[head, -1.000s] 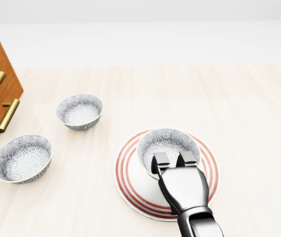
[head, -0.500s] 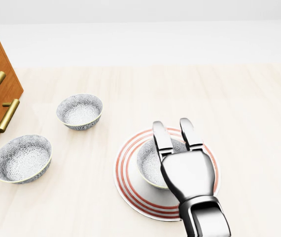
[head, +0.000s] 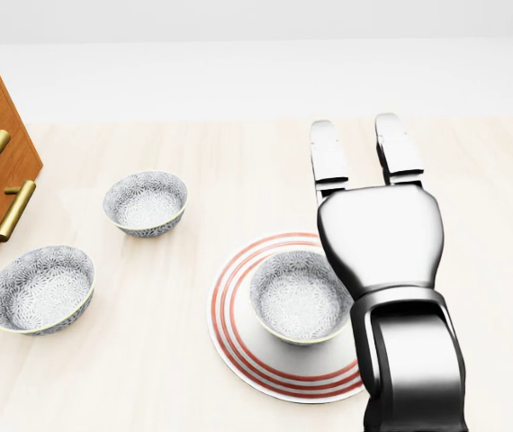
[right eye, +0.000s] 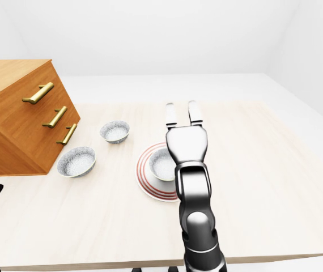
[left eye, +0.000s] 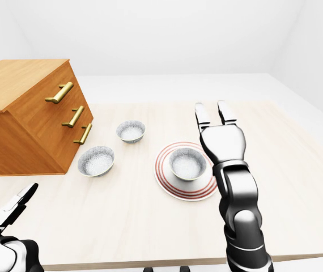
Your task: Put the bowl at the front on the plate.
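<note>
Three patterned bowls sit on a pale table [head: 472, 180]. The task bowl [head: 300, 297] stands upright on the red-ringed plate [head: 229, 335], mouth facing up; being round, it has no long axis. It is white with fine grey tracery. A second bowl [head: 146, 202] lies at the plate's 10 o'clock, a third bowl [head: 40, 288] at 9. The right hand [head: 378, 234] hovers at the task bowl's 2 o'clock, fingers straight and released, pointing to 12. The left hand [left eye: 5, 226] seems spread, but its grip cannot be told.

Bowl [right eye: 161, 164] on plate [right eye: 147, 183], right hand [right eye: 187, 144] splayed
</note>
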